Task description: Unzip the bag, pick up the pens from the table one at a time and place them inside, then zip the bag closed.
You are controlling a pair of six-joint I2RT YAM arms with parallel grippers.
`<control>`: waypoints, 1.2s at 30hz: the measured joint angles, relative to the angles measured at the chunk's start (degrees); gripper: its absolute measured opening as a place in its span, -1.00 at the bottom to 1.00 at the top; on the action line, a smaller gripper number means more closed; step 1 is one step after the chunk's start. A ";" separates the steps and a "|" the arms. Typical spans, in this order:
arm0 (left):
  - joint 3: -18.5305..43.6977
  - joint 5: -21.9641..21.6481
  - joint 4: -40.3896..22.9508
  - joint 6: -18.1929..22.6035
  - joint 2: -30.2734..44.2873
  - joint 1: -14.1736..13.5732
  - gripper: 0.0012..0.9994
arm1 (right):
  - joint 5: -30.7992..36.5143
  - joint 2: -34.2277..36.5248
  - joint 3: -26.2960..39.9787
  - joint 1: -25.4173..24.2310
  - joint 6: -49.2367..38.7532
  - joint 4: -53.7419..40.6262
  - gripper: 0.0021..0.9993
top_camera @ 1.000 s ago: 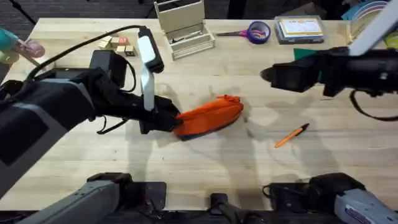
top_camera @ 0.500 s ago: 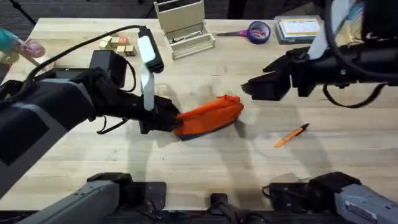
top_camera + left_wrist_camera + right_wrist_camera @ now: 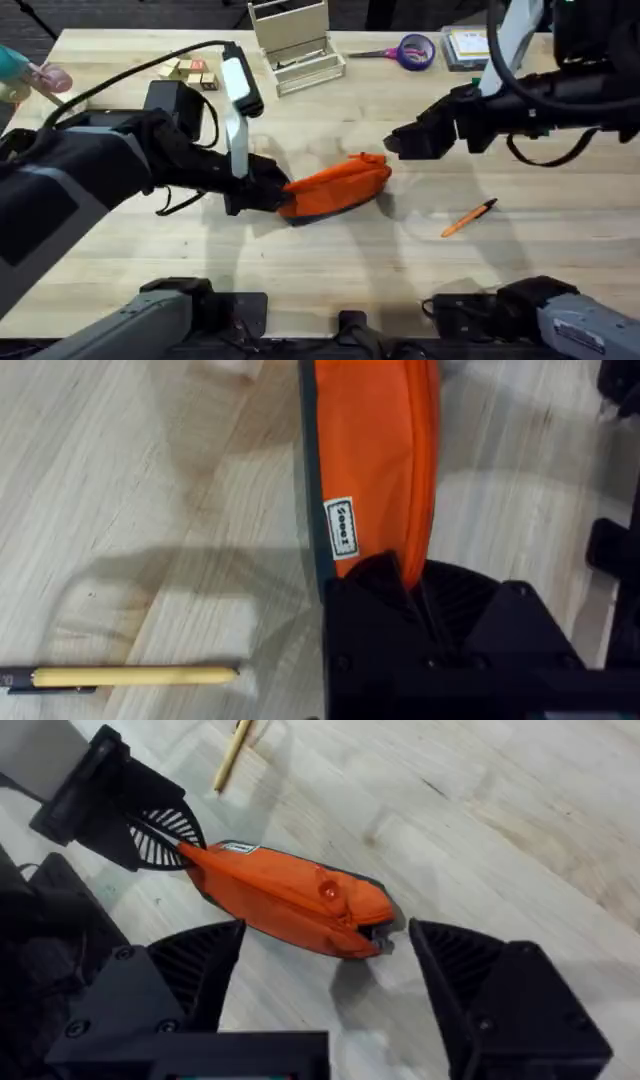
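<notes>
The orange bag (image 3: 335, 187) lies at the table's middle, zip along its top. My left gripper (image 3: 278, 196) is shut on the bag's left end; the left wrist view shows its black fingers (image 3: 385, 585) pinching the orange fabric (image 3: 375, 450). My right gripper (image 3: 392, 145) hovers open just above and right of the bag's right end; in its wrist view the bag (image 3: 290, 900) lies between and beyond the spread fingers (image 3: 195, 960). An orange pen (image 3: 468, 218) lies right of the bag. The same pen looks yellowish-tan in the left wrist view and appears again as a pen (image 3: 232, 755) in the right wrist view.
A white organizer box (image 3: 295, 45) stands at the back middle. Purple-handled scissors (image 3: 405, 50) and a flat box (image 3: 482, 45) lie at the back right. Small wooden blocks (image 3: 187, 70) sit back left. The table (image 3: 330, 265) is bare in front of the bag.
My right arm has swung left from the right side and lowered toward the bag's right end. The left gripper, bag and orange pen have stayed put.
</notes>
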 joint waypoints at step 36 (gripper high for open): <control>0.00 -0.15 0.00 0.00 0.00 0.00 -0.92 | 0.00 16.16 0.04 5.55 -1.57 4.86 1.00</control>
